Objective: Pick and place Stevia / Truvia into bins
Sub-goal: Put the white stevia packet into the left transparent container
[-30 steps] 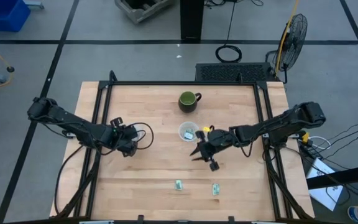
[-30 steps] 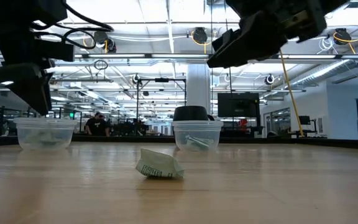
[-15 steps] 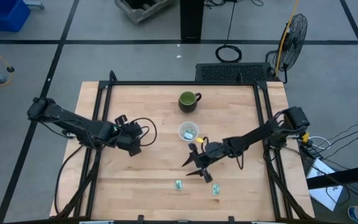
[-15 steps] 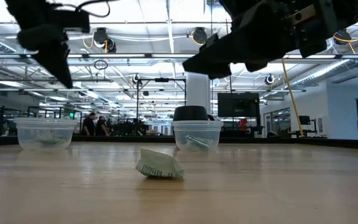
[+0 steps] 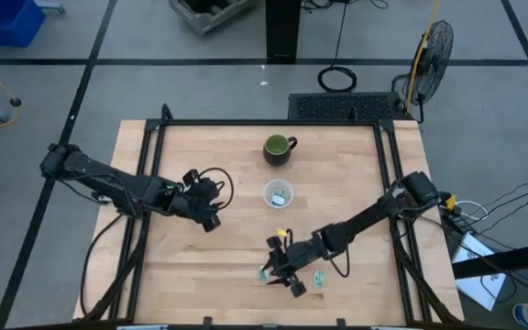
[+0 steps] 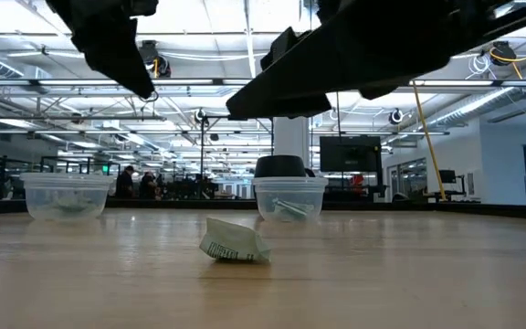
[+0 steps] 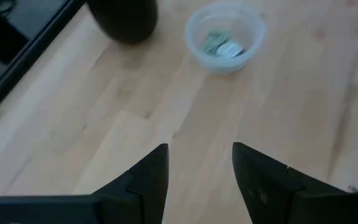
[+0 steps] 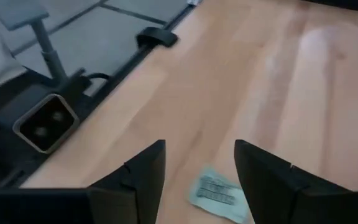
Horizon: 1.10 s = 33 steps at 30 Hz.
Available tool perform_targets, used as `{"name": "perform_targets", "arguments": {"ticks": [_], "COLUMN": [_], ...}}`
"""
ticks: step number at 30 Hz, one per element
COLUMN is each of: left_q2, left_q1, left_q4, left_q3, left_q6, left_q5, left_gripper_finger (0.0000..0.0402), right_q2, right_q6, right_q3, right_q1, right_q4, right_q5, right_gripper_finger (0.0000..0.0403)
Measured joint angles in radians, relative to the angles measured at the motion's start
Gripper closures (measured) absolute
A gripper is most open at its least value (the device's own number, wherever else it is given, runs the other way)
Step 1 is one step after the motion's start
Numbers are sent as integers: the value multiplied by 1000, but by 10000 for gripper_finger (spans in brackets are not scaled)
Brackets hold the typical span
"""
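Note:
Two pale green and white sachets lie flat near the table's near edge: one sachet (image 5: 262, 273) and a second sachet (image 5: 318, 280). My right gripper (image 5: 273, 269) hovers open just over the first; in the right wrist view that sachet (image 8: 219, 190) shows on the wood beyond the gripper (image 8: 197, 171), in line with the gap between its fingers. The low view shows a crumpled sachet (image 6: 234, 242) on the wood. A clear cup (image 5: 279, 194) holds a few sachets. My left gripper (image 5: 211, 216) is open, left of that cup (image 7: 225, 37). A second cup (image 6: 62, 195) shows only in the low view.
The dark green mug (image 5: 278, 148) stands beyond the clear cup, toward the far edge, and shows also as the mug (image 7: 123, 18) in the left wrist view. Black frame rails (image 5: 149, 183) run along the table's left and right sides. Bare wood lies between the cup and the sachets.
My right gripper has travelled from beside the clear cup toward the near edge and somewhat left, ending over the left sachet, its arm stretching out low across the table. My left gripper has moved right, toward the clear cup. The sachets and cups have stayed put.

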Motion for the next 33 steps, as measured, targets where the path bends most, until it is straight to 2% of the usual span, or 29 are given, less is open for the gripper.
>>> {"name": "perform_targets", "arguments": {"ticks": [7, 12, 19, 33], "left_q2": [0, 0, 0, 0], "left_q1": [-1, 4, 13, 14], "left_q4": [31, 39, 83, 142], "left_q3": [0, 0, 0, 0], "left_q6": [17, 85, 97, 171], "left_q5": [18, 17, 17, 18], "left_gripper_finger": [218, 218, 218, 218], "right_q2": [70, 118, 155, 210], "right_q6": [21, 62, 108, 88], "right_q3": [1, 1, 0, 6], "right_q1": [19, -15, -42, -75], "right_q4": [13, 67, 93, 147], "right_q5": [42, -50, -136, -167], "right_gripper_finger": [234, 238, 239, 239]}}
